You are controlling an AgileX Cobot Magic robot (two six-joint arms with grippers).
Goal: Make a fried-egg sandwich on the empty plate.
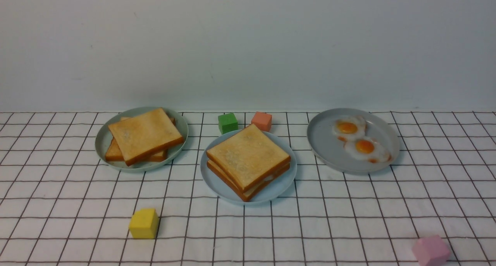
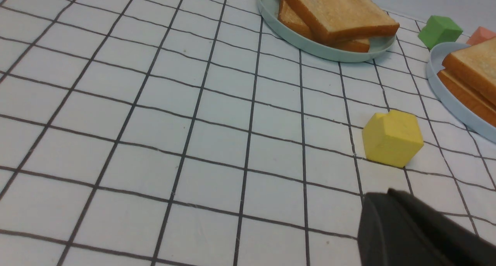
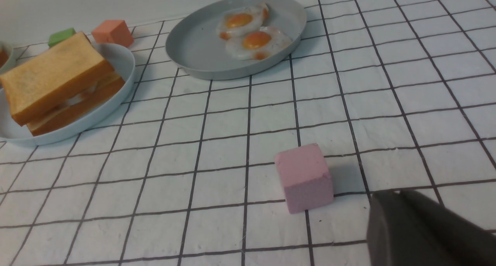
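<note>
Sandwich: the fried-egg sandwich (image 1: 248, 160) lies on the sky-blue plate (image 1: 217, 184) in the middle of the counter (image 1: 348, 211). It has two toast slices, one over the other, and a little white of the egg shows between them at the near edge.

Other plates: the pale grey-green plate (image 1: 102, 138) on the left carries a pile of plain toast (image 1: 144, 136). The grey plate (image 1: 325, 142) on the right carries two fried eggs (image 1: 358, 139), which touch each other.

Blocks: a green block (image 1: 227, 123) and an orange-pink block (image 1: 261, 121) stand just behind the sky-blue plate. A yellow block (image 1: 143, 223) lies in front on the left, and a pink block (image 1: 431, 250) in front on the right.

Left gripper: the left gripper (image 2: 418, 231) shows only as a dark part at the edge of the left wrist view. It is fully shut. It holds nothing that can be seen. The yellow block is near it; the sandwich is well apart from it, at the far side beyond the block.

Right gripper: the right gripper (image 3: 422, 229) also shows only as a dark part in the right wrist view, and it is nearly shut. The pink block is just beside it. The sandwich and its plate are well apart from it.
</note>
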